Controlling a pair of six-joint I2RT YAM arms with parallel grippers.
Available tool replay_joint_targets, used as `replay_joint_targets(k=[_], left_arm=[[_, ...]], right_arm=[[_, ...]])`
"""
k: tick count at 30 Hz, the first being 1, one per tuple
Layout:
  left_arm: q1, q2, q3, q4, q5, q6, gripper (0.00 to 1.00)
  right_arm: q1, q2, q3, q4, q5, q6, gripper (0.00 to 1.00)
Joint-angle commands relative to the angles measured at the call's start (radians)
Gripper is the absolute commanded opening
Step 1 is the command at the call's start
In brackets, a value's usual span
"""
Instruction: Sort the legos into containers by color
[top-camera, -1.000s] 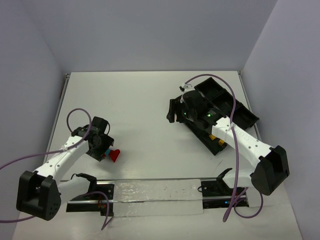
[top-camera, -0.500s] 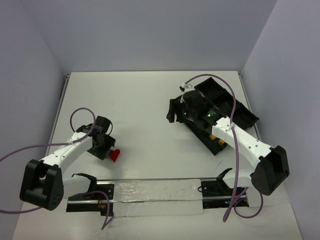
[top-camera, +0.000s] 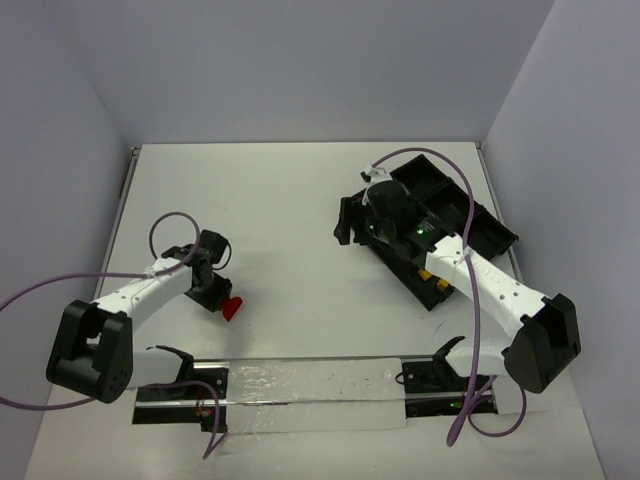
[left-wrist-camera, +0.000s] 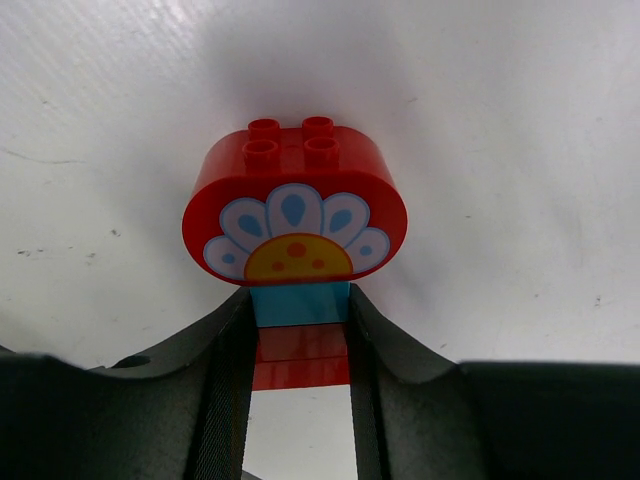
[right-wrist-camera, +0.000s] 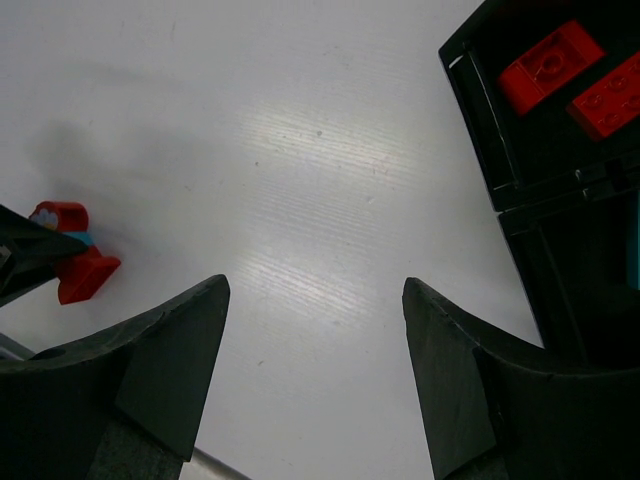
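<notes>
Top view: left pincer (top-camera: 218, 292) is down on the small red-cyan-red plastic brick clump (top-camera: 232, 308), on the left part of the white surface (top-camera: 290, 200). Right pincer (top-camera: 348, 222) hangs just beside the left end of the long black plastic divided tray (top-camera: 500, 238). A small yellow brick (top-camera: 440, 284) sits at the tray's near end.

Left wrist: fingers pinch the clump's cyan middle brick, under the flower-print red top.

Right wrist: jaws spread, nothing between them. Two red bricks (right-wrist-camera: 550, 62) in one tray compartment.

Red flower-printed brick (left-wrist-camera: 295, 185) atop cyan brick (left-wrist-camera: 299, 304), fingers (left-wrist-camera: 225, 380) clamped on the cyan brick, white table (left-wrist-camera: 500, 150) beneath
</notes>
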Motion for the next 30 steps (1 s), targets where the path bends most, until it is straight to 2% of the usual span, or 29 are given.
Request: replay_joint_targets(k=[1,4,7,14,18,25,30], left_arm=[[-0.007,0.016,0.059,0.049,-0.016,0.044,0.21],[-0.007,0.018,0.075,0.050,-0.018,0.074,0.07],[-0.008,0.014,0.112,0.035,-0.027,0.120,0.00],[-0.007,-0.017,0.246,0.030,-0.032,0.260,0.00],[-0.007,0.012,0.355,0.029,0.005,0.317,0.00],[-0.007,0.051,0.458,0.047,0.046,0.316,0.00],[-0.005,0.092,0.520,0.044,0.067,0.320,0.00]], right_arm=[[0.005,-0.064,0.009,0.007,0.030,0.003,0.78],[0.006,-0.073,0.004,-0.003,0.039,0.001,0.78],[0.005,-0.079,0.007,-0.004,0.035,0.001,0.78],[0.005,-0.091,0.001,0.008,0.005,0.002,0.78],[0.005,-0.065,0.022,0.038,-0.072,0.005,0.79],[0.059,-0.028,0.036,0.167,-0.199,0.086,0.79],[0.150,0.025,0.047,0.306,-0.251,0.141,0.79]])
